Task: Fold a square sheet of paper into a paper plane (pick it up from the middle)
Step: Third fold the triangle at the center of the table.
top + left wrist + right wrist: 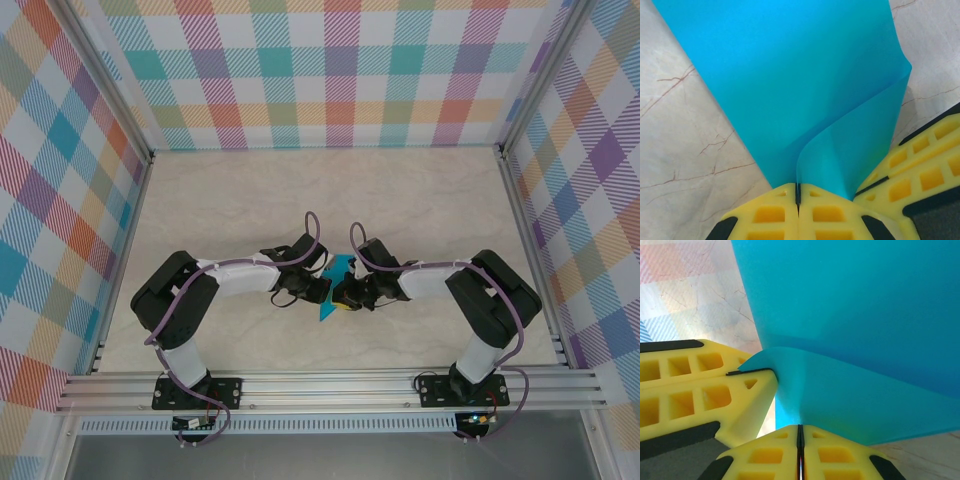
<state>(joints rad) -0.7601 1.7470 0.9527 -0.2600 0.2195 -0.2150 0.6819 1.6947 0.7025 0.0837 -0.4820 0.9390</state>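
The teal-blue sheet of paper (339, 268) hangs between both grippers at the table's middle, bent along a crease, with a narrow point toward the near edge. I cannot tell whether it has the paper plane's shape. My left gripper (321, 291) is shut on its edge. In the left wrist view the paper (790, 85) rises from the closed left gripper (798, 192), with the right gripper's yellow fingers (920, 170) beside it. My right gripper (343, 296) is starting to open on the paper (865, 315), at the right gripper's jaw line (800, 432). The left gripper's fingers (705, 390) clamp a corner close by.
The beige marble table (250, 190) lies open around the arms. Plaid walls and aluminium posts (120, 120) enclose it on three sides. A metal rail (320, 385) runs along the near edge.
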